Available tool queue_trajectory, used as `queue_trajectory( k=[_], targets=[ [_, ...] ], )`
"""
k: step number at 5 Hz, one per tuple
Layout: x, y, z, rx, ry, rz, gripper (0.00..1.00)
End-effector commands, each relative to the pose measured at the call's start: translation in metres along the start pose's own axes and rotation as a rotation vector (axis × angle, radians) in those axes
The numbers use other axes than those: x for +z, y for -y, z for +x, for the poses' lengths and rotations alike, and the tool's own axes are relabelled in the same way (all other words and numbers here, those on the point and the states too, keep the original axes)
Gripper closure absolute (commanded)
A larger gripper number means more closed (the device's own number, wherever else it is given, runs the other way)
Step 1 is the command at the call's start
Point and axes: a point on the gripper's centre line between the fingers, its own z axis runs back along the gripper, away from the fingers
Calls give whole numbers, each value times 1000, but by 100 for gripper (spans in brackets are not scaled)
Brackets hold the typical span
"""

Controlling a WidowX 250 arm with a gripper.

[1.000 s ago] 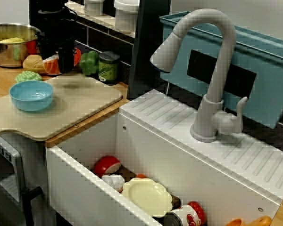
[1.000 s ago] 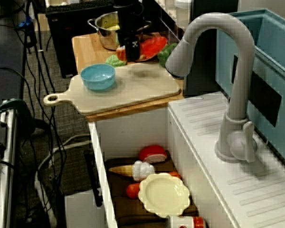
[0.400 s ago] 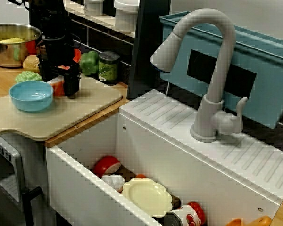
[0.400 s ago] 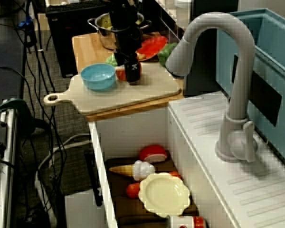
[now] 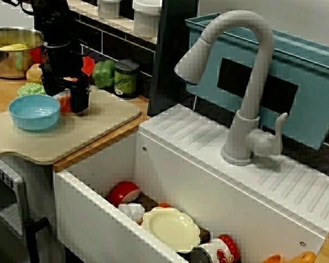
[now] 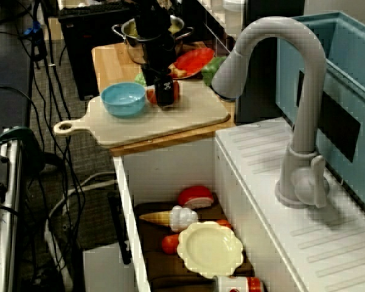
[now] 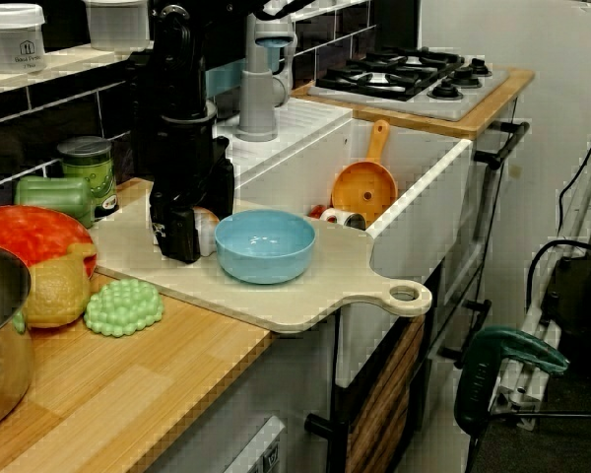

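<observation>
Down on the cutting board (image 5: 104, 115), finds the gripper (image 5: 67, 104) planted low, fingers either side of one small red-and-white toy (image 7: 206, 234), straight beneath the wrist. Cannot tell clamped or slack. Counts one toy between the fingers, one blue bowl (image 7: 266, 244) just beside it, toward the board's handle end.

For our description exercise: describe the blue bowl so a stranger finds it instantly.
Beside the white sink, a pale cutting board lies on the wooden counter. The blue bowl sits on it by the black gripper, the only light-blue, empty dish there.
</observation>
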Motion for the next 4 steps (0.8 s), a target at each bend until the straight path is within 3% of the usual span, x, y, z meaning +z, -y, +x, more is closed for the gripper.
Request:
queue_trajectory(
  k=[1,4],
  targets=[
    [29,-14,13,31,15,-59,0],
    [54,-16,10,44,43,-125,0]
  ],
)
